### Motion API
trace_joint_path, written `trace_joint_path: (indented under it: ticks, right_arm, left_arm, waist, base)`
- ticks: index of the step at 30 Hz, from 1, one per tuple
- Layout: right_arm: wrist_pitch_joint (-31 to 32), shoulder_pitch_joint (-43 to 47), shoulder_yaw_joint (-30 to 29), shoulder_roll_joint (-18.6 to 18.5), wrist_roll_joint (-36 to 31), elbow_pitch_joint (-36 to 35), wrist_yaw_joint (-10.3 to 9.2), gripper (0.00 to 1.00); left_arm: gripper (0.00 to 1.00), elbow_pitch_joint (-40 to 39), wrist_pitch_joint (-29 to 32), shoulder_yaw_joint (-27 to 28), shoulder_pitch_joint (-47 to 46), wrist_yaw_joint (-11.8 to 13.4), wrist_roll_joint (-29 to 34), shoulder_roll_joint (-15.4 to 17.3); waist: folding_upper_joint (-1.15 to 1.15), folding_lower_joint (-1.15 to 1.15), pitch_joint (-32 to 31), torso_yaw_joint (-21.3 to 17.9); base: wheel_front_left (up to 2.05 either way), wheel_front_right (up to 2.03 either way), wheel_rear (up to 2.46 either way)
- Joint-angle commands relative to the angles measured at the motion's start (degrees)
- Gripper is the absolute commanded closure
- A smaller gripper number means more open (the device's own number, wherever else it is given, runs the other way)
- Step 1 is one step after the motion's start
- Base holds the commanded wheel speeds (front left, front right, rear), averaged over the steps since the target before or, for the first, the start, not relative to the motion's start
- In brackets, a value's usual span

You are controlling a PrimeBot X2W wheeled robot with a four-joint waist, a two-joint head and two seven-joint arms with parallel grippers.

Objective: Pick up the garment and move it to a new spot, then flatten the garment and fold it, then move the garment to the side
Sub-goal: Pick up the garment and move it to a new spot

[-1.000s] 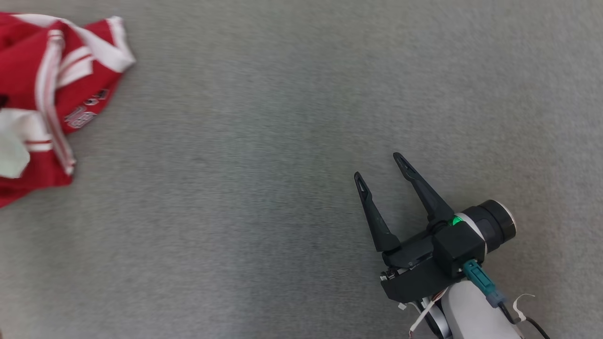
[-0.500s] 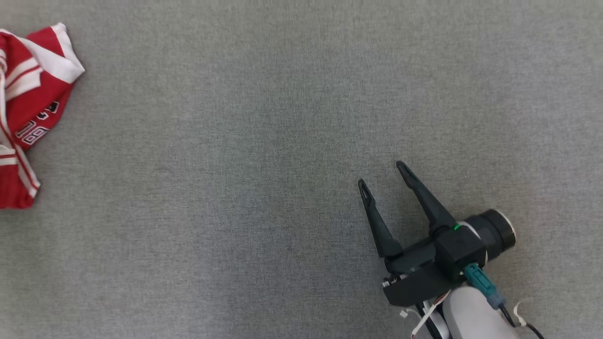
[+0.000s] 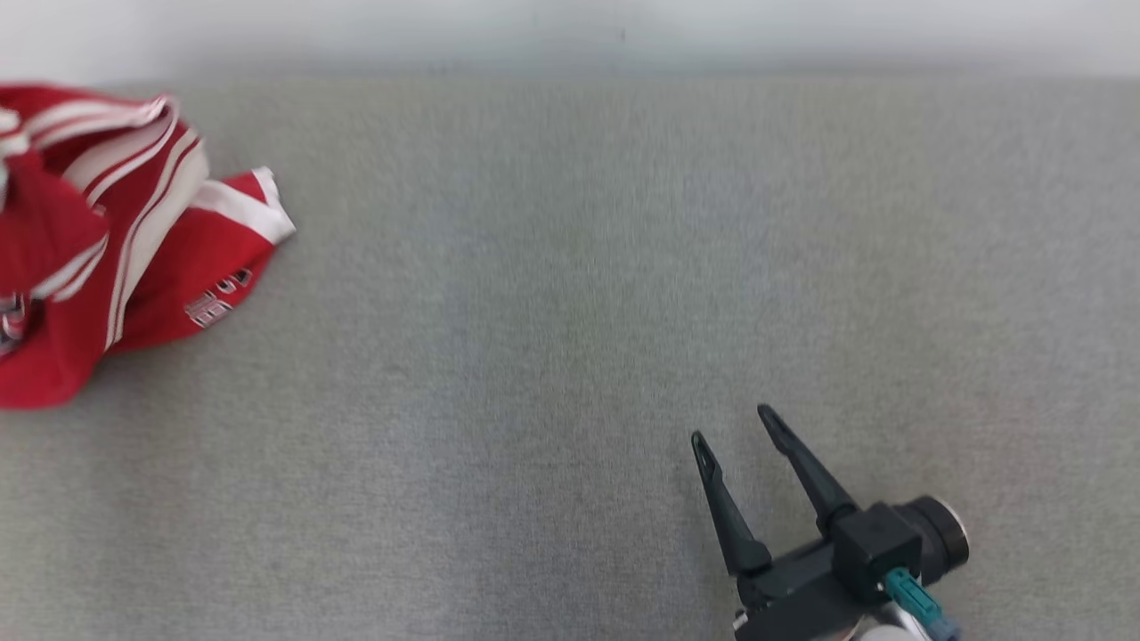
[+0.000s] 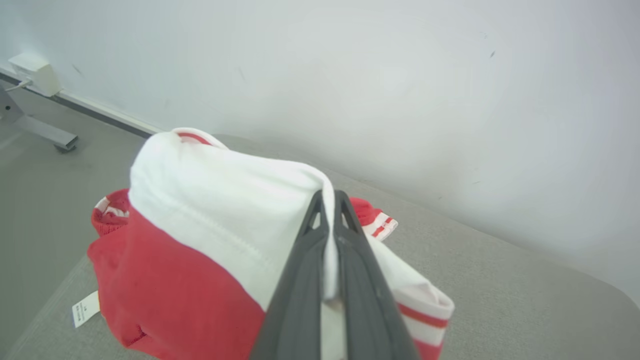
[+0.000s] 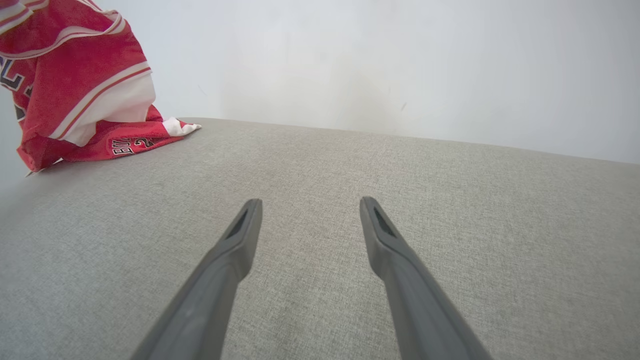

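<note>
The right claw (image 3: pixel 730 425) hangs low over the grey fabric surface (image 3: pixel 570 267), fingers spread and holding nothing. Well ahead and to its left sits the bunched red-and-white garment (image 3: pixel 134 267), a white fold pinched tight in the left claw (image 4: pixel 330 197).

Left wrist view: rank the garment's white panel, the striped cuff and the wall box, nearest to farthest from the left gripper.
1. White panel, pinched between the left gripper's fingers.
2. Striped cuff, just past the tips, right.
3. Wall box, far upper left.
</note>
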Motion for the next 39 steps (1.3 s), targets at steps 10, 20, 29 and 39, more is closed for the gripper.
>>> trace_joint_path:
  ticks: [10, 20, 29, 39]
  right_arm:
    - [0.0, 4.6, 0.2, 0.0, 1.3, 0.1, -0.14, 0.00]
    - [0.0, 5.2, 1.1, 0.0, 1.5, 0.4, -0.14, 0.00]
    - [0.0, 5.1, 2.5, 0.0, 3.1, 0.2, -0.14, 0.00]
    - [0.0, 4.1, 1.4, 0.0, 2.9, 0.0, -0.14, 0.00]
  left_arm:
    - [1.00, 0.2, -4.3, -5.9, -9.5, -6.7, -3.7, -6.8]
    - [1.00, 2.1, -8.5, -9.8, -14.0, -9.8, -5.7, -12.8]
    - [1.00, 6.0, -11.8, -12.0, -15.4, -10.7, -4.8, -14.2]
    - [1.00, 14.3, -15.6, -18.5, -2.2, -11.8, -1.8, -16.1]
  waist:
    - [0.01, 0.01, -13.5, -4.5]
    - [0.01, 0.01, -13.8, -14.9]
    - [0.01, 0.01, -12.4, -21.9]
    - [0.01, 0.01, -10.4, -22.6]
  base:
    - [0.00, 0.00, 0.00]
    - [0.00, 0.00, 0.00]
    - [0.00, 0.00, 0.00]
    - [0.00, 0.00, 0.00]
